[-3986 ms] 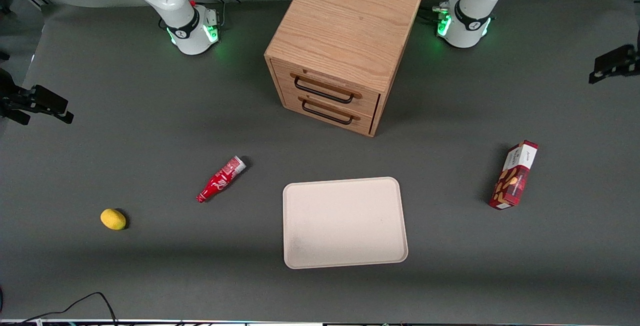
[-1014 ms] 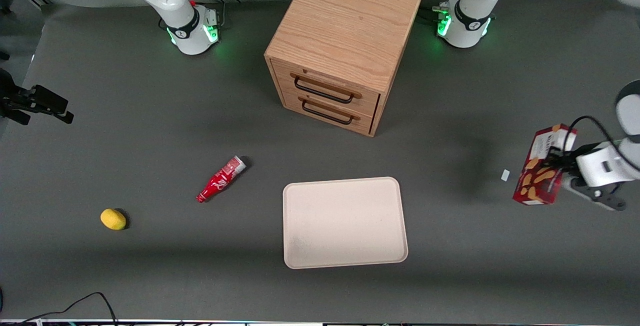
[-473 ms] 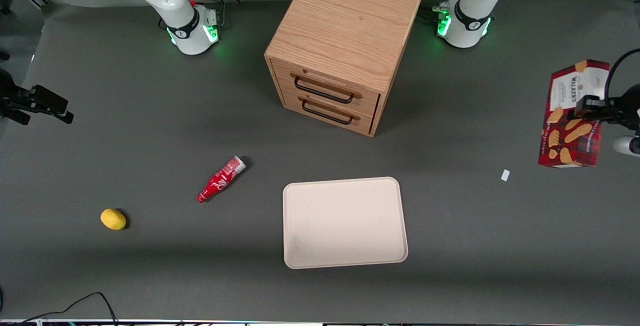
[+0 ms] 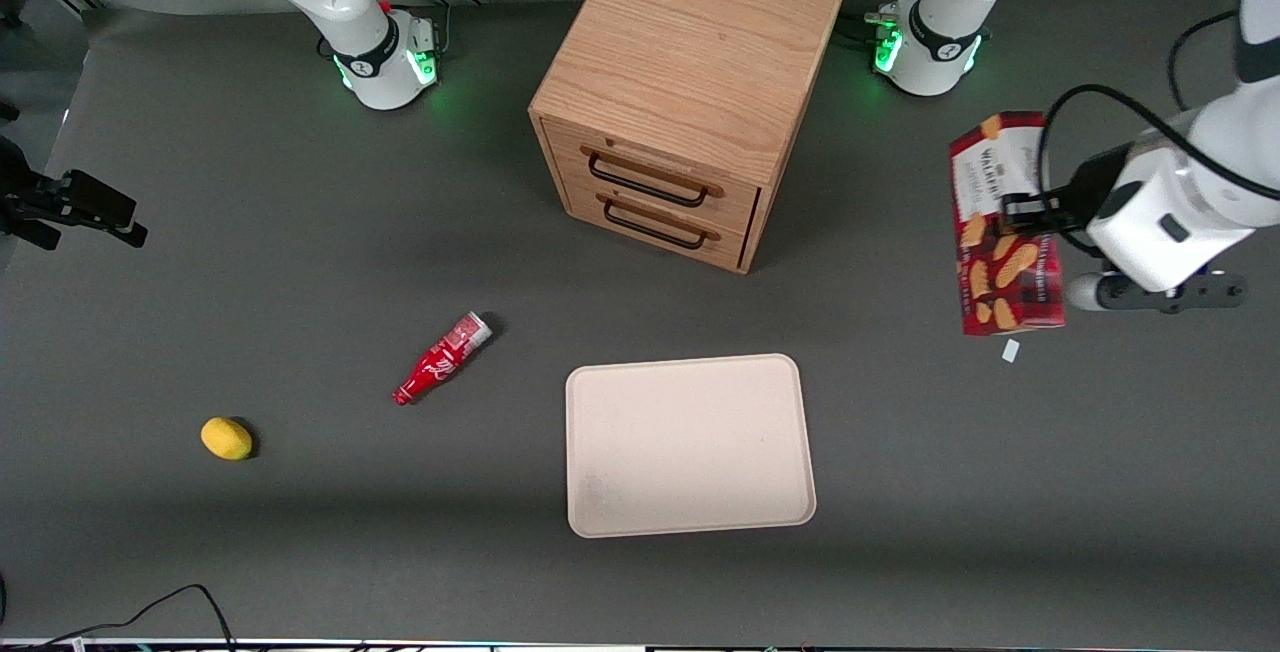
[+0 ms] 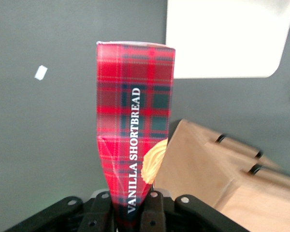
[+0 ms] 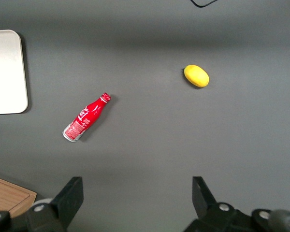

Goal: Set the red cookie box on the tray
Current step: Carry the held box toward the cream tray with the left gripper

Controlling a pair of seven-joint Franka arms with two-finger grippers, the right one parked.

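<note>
Red cookie box (image 4: pixel 1002 222) hangs in the air above the tabletop (image 4: pixel 300 262), toward the working arm's end, clamped near its middle between the hand (image 5: pixel 130 208)'s two fingers. Across the front view in order lie: a yellow lemon (image 4: pixel 226 438), a red bottle (image 4: pixel 441 359) on its side, the empty tray (image 4: pixel 690 444), the wooden drawer cabinet (image 4: pixel 690 92) farther from the camera, then the carried box above a small white scrap (image 4: pixel 1010 351).

Risks, as judged:
- The grip sits near the box's middle; the free length on both sides may swing or slip during travel.
- The crushed cardboard visible at the fingers (image 5: pixel 153 212) may yield, loosening the hold.
- A path toward the tray passes near the cabinet corner; contact would knock the box loose.
</note>
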